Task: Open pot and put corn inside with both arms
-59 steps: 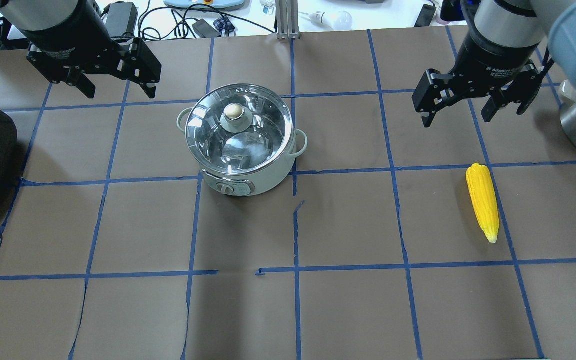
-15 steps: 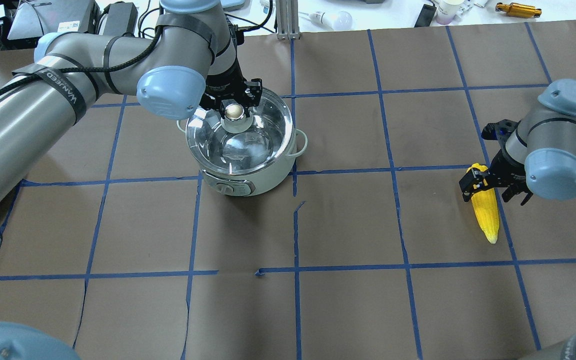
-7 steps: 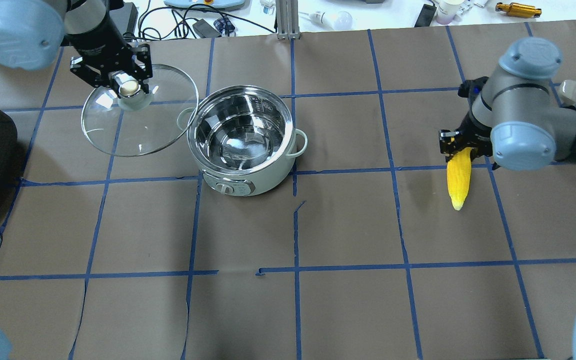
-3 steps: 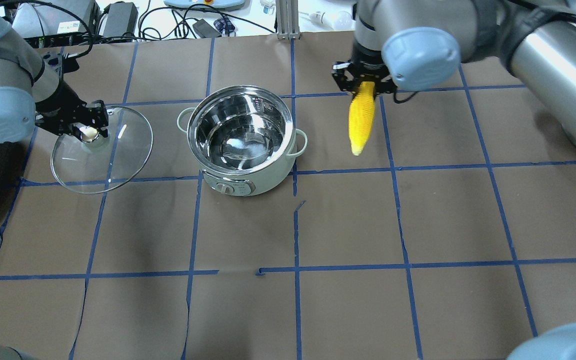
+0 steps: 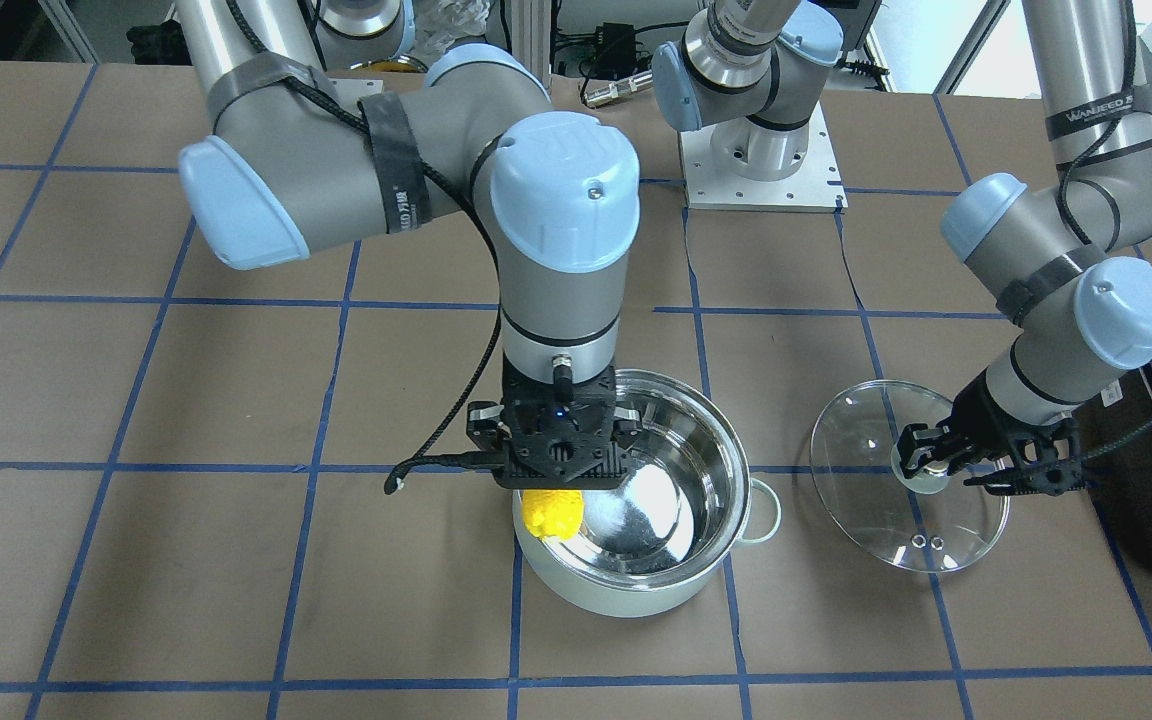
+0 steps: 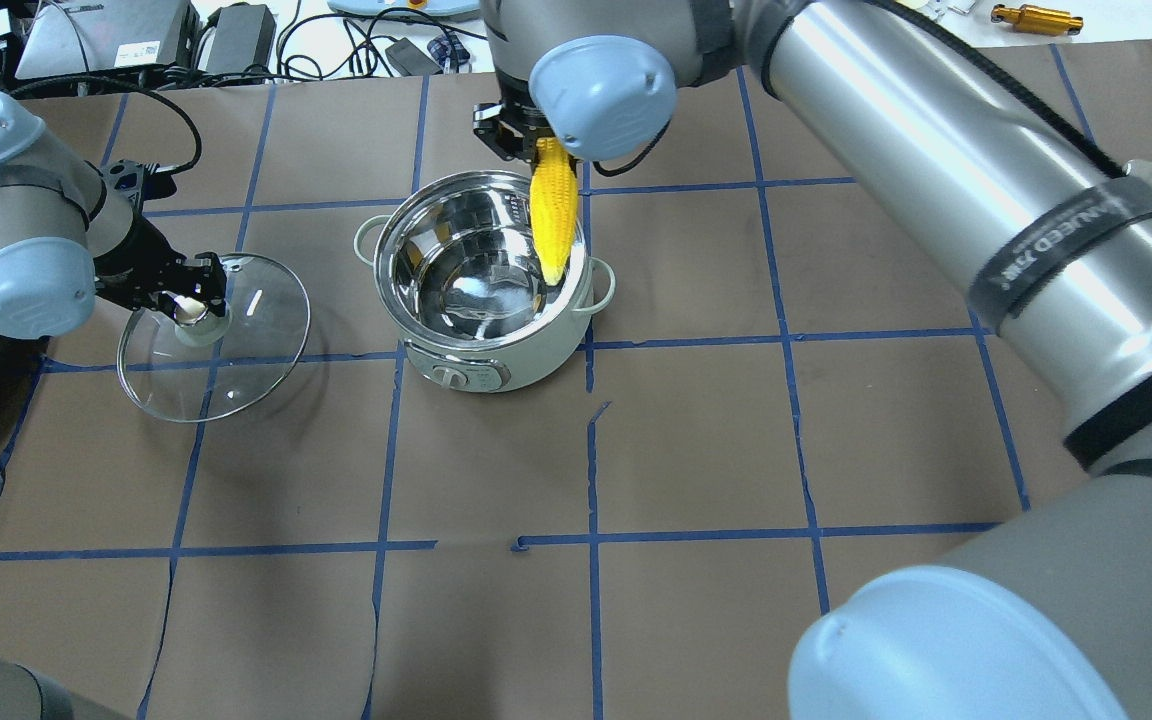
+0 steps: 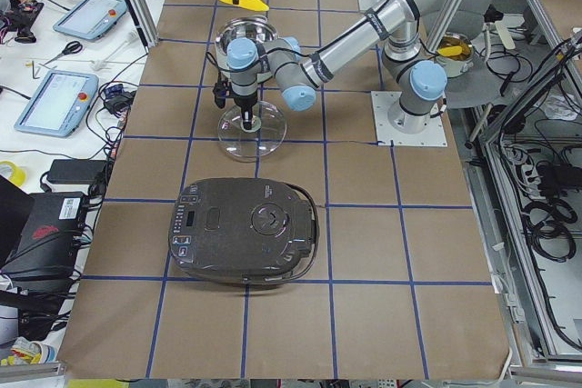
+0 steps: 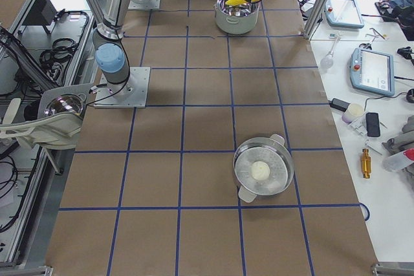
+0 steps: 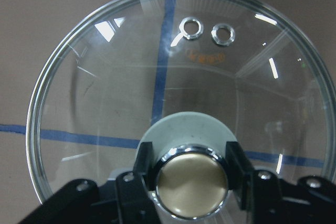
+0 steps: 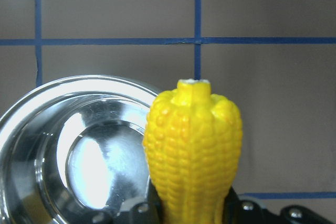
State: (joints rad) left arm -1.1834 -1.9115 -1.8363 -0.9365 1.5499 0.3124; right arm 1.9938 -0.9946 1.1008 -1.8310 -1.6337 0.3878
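- pot [image 6: 548, 352], pale mint with steel inside, sits on the brown tabletop [image 6: 696, 440] just left of centre in the upper half of the overhead view; it is open, with no lid on it
- corn [image 6: 554, 220] is held level, thin end toward the bottom of the frame, over the pot's right rim in the overhead view; in the front view it shows at the pot's left rim; cannot tell whether the tip is below the rim; not lying in the pot
- right hand [image 5: 553, 478] points straight down and pinches the thick end of the corn between its fingers; the right arm reaches in from the overhead frame's lower right
- glass lid [image 6: 236, 370] is at the left of the overhead frame, beside the pot with a gap between them; cannot tell whether its rim touches the tabletop
- left hand [image 6: 191, 300] is clamped on the lid's brass knob [image 9: 185, 186]; in the left wrist view one finger sits on each side of the knob
- black cooker [image 7: 244, 231] lies at mid-frame in the left side view, near the lid but apart from it
- steel bowl [image 8: 236, 166] holding a pale ball sits at lower centre of the right side view, well apart from the pot
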